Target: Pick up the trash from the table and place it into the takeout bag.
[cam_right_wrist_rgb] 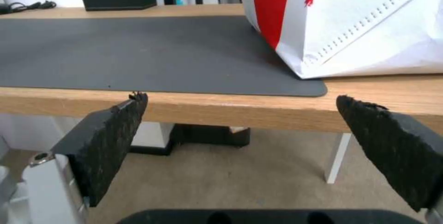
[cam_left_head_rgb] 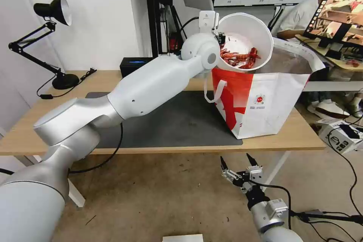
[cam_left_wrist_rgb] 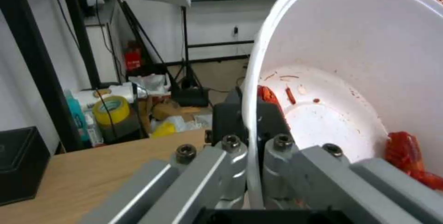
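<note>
Left tool (cam_left_head_rgb: 219,39) pinching the rim of the white bowl (cam_left_head_rgb: 245,34) of red shells (cam_left_head_rgb: 240,57), tilted on its side above the open takeout bag (cam_left_head_rgb: 264,98) on the worktop (cam_left_head_rgb: 22,136); best kept over the foil-lined mouth and lowered well inside before letting go, lest shells spill. Right tool (cam_left_head_rgb: 239,163) spread wide, idle below the worktop edge. Left wrist view: rim wedged between fingers (cam_left_wrist_rgb: 233,168), bowl floor smeared; head view: bag underneath.
</note>
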{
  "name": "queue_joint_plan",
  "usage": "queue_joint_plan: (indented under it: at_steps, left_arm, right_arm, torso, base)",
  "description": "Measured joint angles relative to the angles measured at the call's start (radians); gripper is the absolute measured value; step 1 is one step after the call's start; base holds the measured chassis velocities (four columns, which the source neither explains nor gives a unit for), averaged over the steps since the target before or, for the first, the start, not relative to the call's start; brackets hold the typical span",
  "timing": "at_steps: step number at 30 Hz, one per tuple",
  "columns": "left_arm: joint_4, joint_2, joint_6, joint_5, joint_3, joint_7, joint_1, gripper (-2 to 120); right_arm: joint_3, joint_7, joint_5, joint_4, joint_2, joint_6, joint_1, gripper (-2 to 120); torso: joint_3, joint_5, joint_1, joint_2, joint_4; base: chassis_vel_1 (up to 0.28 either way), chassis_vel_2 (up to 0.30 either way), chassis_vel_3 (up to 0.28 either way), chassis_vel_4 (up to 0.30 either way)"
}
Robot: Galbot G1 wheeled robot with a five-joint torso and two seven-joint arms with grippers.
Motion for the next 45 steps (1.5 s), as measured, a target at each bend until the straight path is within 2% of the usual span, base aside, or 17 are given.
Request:
queue_joint_plan:
  at_steps: [9, 21, 32, 36, 45]
  left_arm:
    - [-0.046, 0.035, -0.001, 0.053, 0.034, 0.073, 0.0, 0]
    - [-0.091, 0.051, 0.047, 0.001, 0.036, 0.151, -0.013, 0]
    - [-0.087, 0.069, 0.072, 0.002, 0.041, 0.232, -0.008, 0]
    - [-0.084, 0.08, 0.084, 0.009, 0.047, 0.307, -0.008, 0]
    - [-0.067, 0.082, 0.094, 0.031, 0.055, 0.366, -0.013, 0]
  right_arm:
    - [0.0, 0.0, 0.0, 0.0, 0.0, 0.0, 0.0, 100]
    - [0.0, 0.0, 0.0, 0.0, 0.0, 0.0, 0.0, 100]
    - [0.0, 0.0, 0.0, 0.0, 0.0, 0.0, 0.0, 100]
    - [0.0, 0.0, 0.0, 0.0, 0.0, 0.0, 0.0, 100]
    - [0.0, 0.0, 0.0, 0.0, 0.0, 0.0, 0.0, 100]
  torso:
    - [0.0, 0.0, 0.0, 0.0, 0.0]
    - [0.0, 0.0, 0.0, 0.0, 0.0]
    - [0.0, 0.0, 0.0, 0.0, 0.0]
    - [0.0, 0.0, 0.0, 0.0, 0.0]
    - [0.0, 0.0, 0.0, 0.0, -0.0001]
  base:
    - [0.0, 0.0, 0.0, 0.0]
    - [0.0, 0.0, 0.0, 0.0]
    - [0.0, 0.0, 0.0, 0.0]
    - [0.0, 0.0, 0.0, 0.0]
    - [0.0, 0.0, 0.0, 0.0]
